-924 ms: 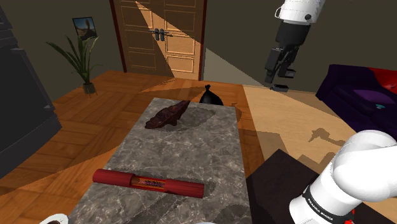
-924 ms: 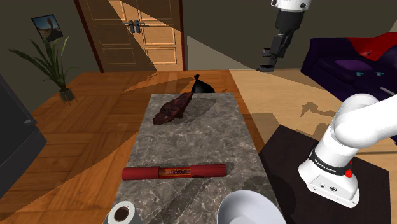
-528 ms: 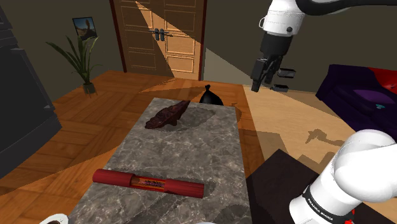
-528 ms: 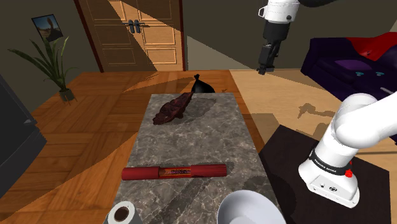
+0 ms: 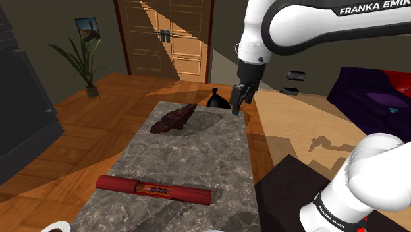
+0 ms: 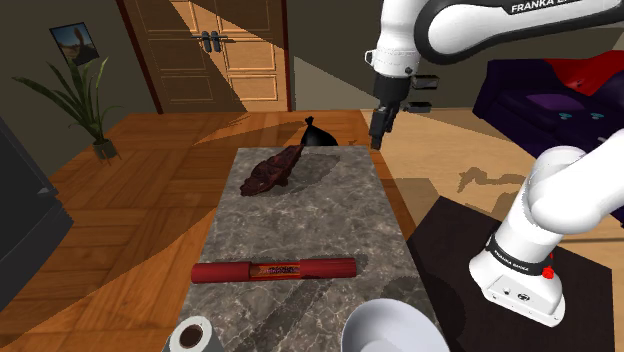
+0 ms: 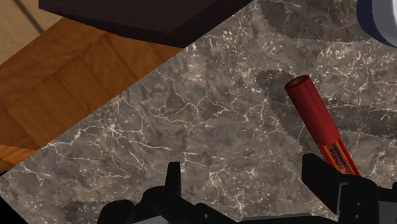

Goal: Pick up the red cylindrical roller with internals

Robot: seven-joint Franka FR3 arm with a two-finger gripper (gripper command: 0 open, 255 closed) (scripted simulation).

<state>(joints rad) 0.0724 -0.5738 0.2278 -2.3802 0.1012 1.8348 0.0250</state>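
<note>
The red cylindrical roller (image 5: 153, 189) (image 6: 274, 270) lies flat across the near part of the grey marble table (image 5: 197, 151) (image 6: 335, 215), with a window in its middle showing orange internals. My black gripper (image 5: 236, 109) (image 6: 378, 140) hangs above the table's far edge on the stand's side, well away from the roller. In the wrist view the gripper (image 7: 245, 181) is open, with bare marble between its fingers. One end of the roller (image 7: 316, 121) lies beyond the finger (image 7: 318, 168) on that side, untouched.
A dark reddish-brown lumpy object (image 5: 172, 119) (image 6: 272, 170) rests on the table's far part, with a small black bag-like thing (image 5: 217, 100) behind it. A white bowl (image 6: 392, 328) and a roll (image 6: 190, 335) sit at the near edge. The dark stand (image 5: 290, 191) adjoins the table.
The arm has swung down and to the shoulder view's left, from high beside the sofa to just over the table's far corner. The roller has not moved.
</note>
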